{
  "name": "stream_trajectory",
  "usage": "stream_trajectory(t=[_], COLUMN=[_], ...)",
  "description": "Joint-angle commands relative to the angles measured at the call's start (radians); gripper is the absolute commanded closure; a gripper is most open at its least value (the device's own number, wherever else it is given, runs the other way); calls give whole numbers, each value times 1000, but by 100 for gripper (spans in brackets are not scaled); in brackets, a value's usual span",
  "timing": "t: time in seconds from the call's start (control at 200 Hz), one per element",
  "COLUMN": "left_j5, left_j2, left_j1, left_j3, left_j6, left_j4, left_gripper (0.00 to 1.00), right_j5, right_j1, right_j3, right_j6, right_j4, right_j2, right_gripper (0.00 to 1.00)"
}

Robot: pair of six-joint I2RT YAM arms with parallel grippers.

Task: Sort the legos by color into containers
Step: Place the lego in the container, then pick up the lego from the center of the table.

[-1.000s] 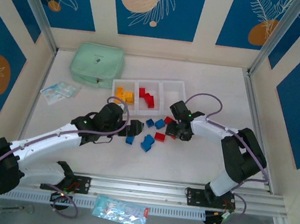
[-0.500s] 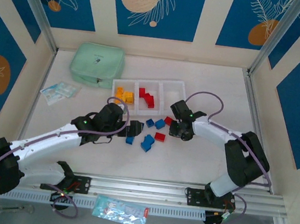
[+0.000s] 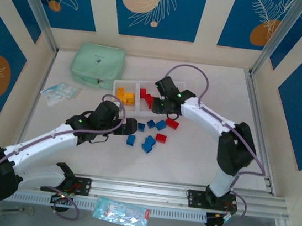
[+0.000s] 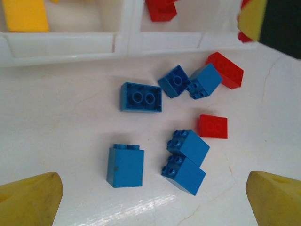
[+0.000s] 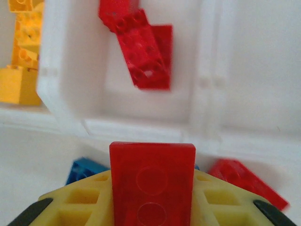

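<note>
In the right tool (image 5: 153, 200) sits a clamped red lego (image 5: 152, 176), near the tray (image 5: 141, 128).

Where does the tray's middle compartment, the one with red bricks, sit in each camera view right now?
Top external: middle compartment, just above the picture's centre.
Left wrist: its near wall along the top edge, right of centre.
Right wrist: its floor at upper centre, beyond the held red brick.
Shared landmark: yellow bricks in the compartment on its left.
</note>
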Motion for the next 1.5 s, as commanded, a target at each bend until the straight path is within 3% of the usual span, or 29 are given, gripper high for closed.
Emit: stream_trajectory(t=[0.0,0.26,0.445,0.555,0.875,1.165,1.496], left_j5=[-1,33,53,50,98,88,50], left_j2=[-34,-54,-33,-28,-30,1,72], left_j1=[40,102,118,118,104,9,-91], left_j3=[16,9,25,40,38,11,-3], left_j6=[19,30,42,51,43,19,-42], left_j4=[-48,-55,-54,-68,-46,24,127], left_gripper=[1,1,1,1,1,1,1], right_j5=[-10,-12,2,-10,-51,-59,-84], right_j1=[1,-21,-21,-27,-77,-137,-140], right_j3=[125,366,404,375,61,-303,-538], right_j6=[-56,-69,-78,-81,-28,71,168], right_j4=[-22,-80,-91,-81,-37,-45,74], right_j2=[114,319,310,258,-49,-315,-333], right_gripper=[67,61,48,45,40,32,22])
